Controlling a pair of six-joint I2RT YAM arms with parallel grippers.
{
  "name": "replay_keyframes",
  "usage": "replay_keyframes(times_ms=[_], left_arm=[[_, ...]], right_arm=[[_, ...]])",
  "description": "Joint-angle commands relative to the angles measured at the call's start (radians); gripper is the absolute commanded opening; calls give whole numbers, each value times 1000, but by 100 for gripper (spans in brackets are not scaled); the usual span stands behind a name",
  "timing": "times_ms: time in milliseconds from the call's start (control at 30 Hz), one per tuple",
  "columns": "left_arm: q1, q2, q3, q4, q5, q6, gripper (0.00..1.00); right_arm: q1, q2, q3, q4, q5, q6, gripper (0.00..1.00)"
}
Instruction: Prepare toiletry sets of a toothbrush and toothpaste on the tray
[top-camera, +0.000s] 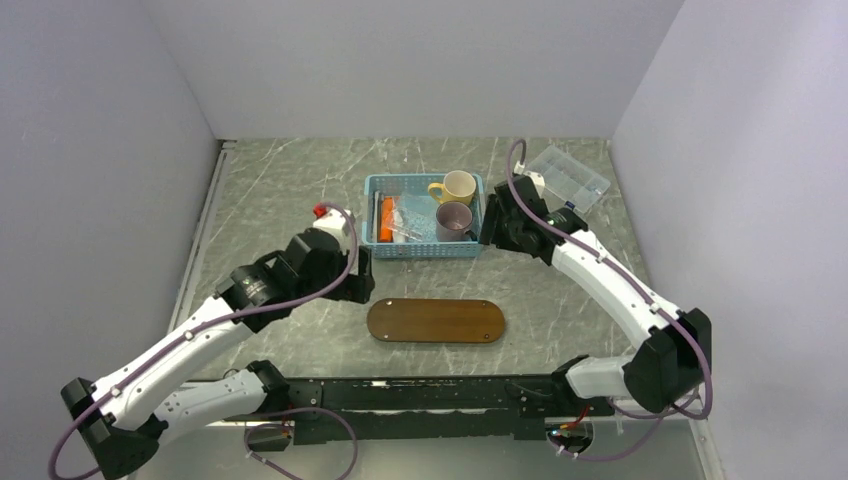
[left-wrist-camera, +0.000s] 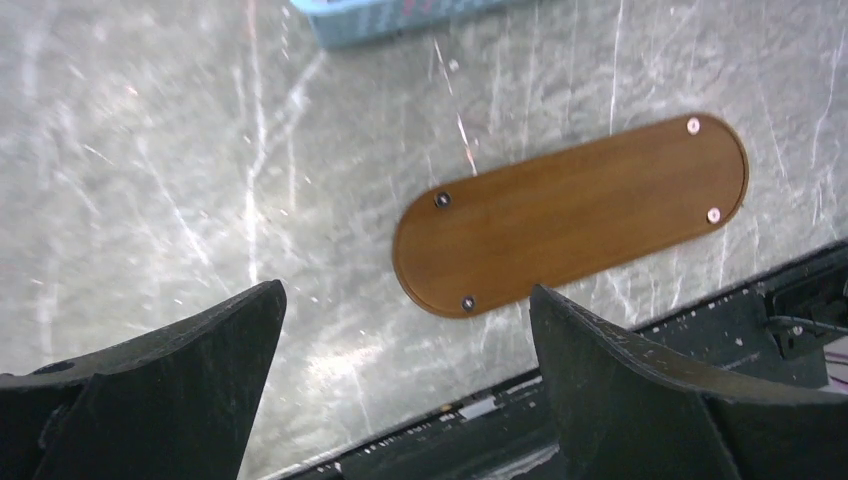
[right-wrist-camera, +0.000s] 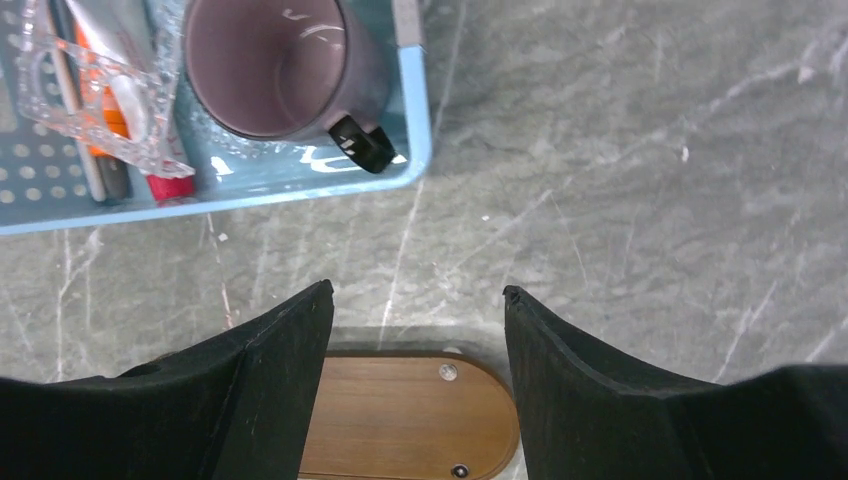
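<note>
Left gripper (left-wrist-camera: 405, 292): jaws are spread wide, nothing is held. The tray (left-wrist-camera: 570, 215) is seen at 2 o'clock of the gap. Right gripper (right-wrist-camera: 417, 292): jaws are parted, nothing is gripped; the tray's end is seen at 6 o'clock. The orange toothpaste (right-wrist-camera: 112, 118) is lodged in the blue basket (right-wrist-camera: 300, 190) at 10 o'clock, near a purple mug (right-wrist-camera: 270, 60).
</note>
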Motion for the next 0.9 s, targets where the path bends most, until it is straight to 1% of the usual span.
replay_keyframes(times_ms=[0,67,200,400,633,767,867], left_arm=[[91,0,105,-35,26,170,99],[147,8,124,-34,50,200,99],[247,8,113,13,87,236,99],[352,21,79,67,129,258,99],[389,0,11,140,127,266,99],[393,-10,-17,143,137,264,99],[393,-18,-28,141,146,267,99]], right_arm=[[-2,56,116,31,-47,-59,65],[-1,89,159,35,-67,-67,64],[6,163,258,36,-101,-67,62],[48,275,387,24,-108,-54,61],[83,398,512,-1,-72,-8,61],[94,460,553,-13,-39,2,60],[96,507,574,-13,-27,1,57]])
